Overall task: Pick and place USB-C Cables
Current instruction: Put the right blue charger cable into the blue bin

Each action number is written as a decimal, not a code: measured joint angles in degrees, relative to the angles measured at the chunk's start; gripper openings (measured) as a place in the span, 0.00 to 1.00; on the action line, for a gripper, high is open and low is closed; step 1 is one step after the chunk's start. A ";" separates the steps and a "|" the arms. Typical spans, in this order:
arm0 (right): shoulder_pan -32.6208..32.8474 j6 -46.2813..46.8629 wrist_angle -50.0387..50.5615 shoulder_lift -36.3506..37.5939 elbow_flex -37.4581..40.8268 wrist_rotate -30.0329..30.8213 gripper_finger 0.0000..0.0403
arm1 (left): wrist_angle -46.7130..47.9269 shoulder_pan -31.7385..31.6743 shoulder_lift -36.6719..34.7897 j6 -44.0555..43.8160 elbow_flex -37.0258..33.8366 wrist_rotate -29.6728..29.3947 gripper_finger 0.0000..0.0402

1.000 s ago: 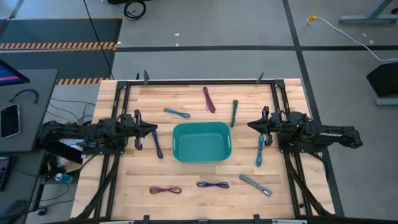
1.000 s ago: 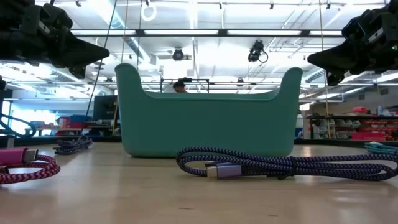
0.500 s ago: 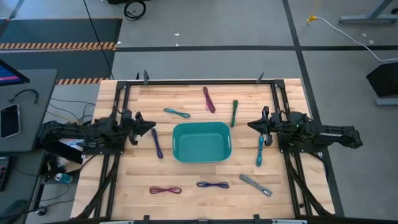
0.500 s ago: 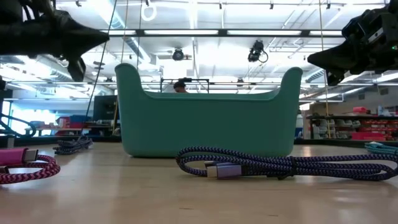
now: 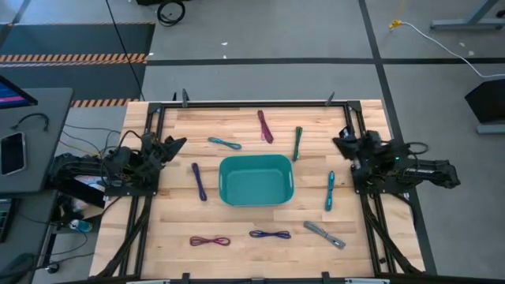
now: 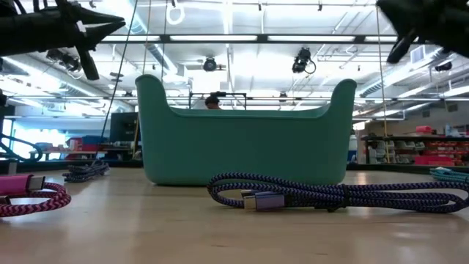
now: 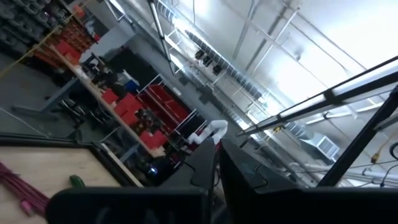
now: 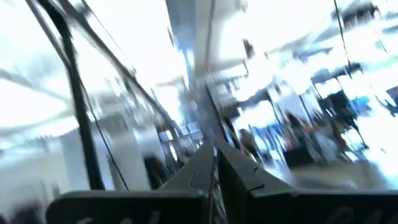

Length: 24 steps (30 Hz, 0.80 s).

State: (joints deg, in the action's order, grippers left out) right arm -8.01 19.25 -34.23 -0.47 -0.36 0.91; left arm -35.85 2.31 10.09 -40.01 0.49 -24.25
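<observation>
While both arms are hanging raised at the sides of the wooden surface [image 5: 245, 252], the cables are all lying loose on it around the teal bin [image 5: 256, 179] at its middle, none of them inside.

The left hand [image 5: 175, 143] is hovering over the surface's left edge, pointing toward the far side, its fingers [image 7: 214, 165] pressed narrow together and holding nothing. The right hand [image 5: 341, 142] is hovering over the right edge, also angled toward the far side, its fingers [image 8: 214, 165] likewise drawn together and gripping nothing. Both wrist views are looking up into the room's ceiling and shelving rather than down at the surface.

A dark purple cable [image 5: 198, 181] is lying just left of the bin. A teal cable [image 5: 224, 143] is sitting beyond the bin's far left corner, a maroon cable [image 5: 264, 126] is lying farther back, and a green cable [image 5: 297, 143] is resting beyond the far right corner. Another teal cable [image 5: 330, 190] is lying just right of the bin, near the right arm. Along the near side a red cable [image 5: 209, 241], a purple cable [image 5: 270, 234] and a grey cable [image 5: 324, 234] are lying in a row, apart from one another. From table height the purple one is stretching across in front of the bin.
</observation>
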 joint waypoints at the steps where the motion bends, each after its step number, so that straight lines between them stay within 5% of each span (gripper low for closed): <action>1: 0.00 -0.11 -2.56 0.04 0.00 0.02 0.07 | -0.01 0.00 0.00 -0.40 0.00 0.00 0.07; 9: -0.02 4.24 -7.72 0.00 -0.75 1.98 0.08 | -1.35 0.00 0.02 6.01 0.00 -0.04 0.08; 15: 0.00 -0.52 -4.68 -1.89 -10.10 0.60 0.17 | -9.79 0.00 0.01 15.34 0.00 0.01 0.16; 19: 0.00 -3.59 9.24 -7.25 -22.11 0.47 0.26 | -10.57 0.00 0.02 17.12 0.00 0.02 0.25; 24: -0.01 -3.76 40.69 -18.42 -41.28 2.69 0.36 | -10.20 0.00 0.01 17.13 0.00 0.02 0.35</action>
State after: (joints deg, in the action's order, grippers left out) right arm -8.02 15.49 6.46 -18.88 -41.64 3.59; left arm -46.04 2.31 10.10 -22.88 0.49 -24.23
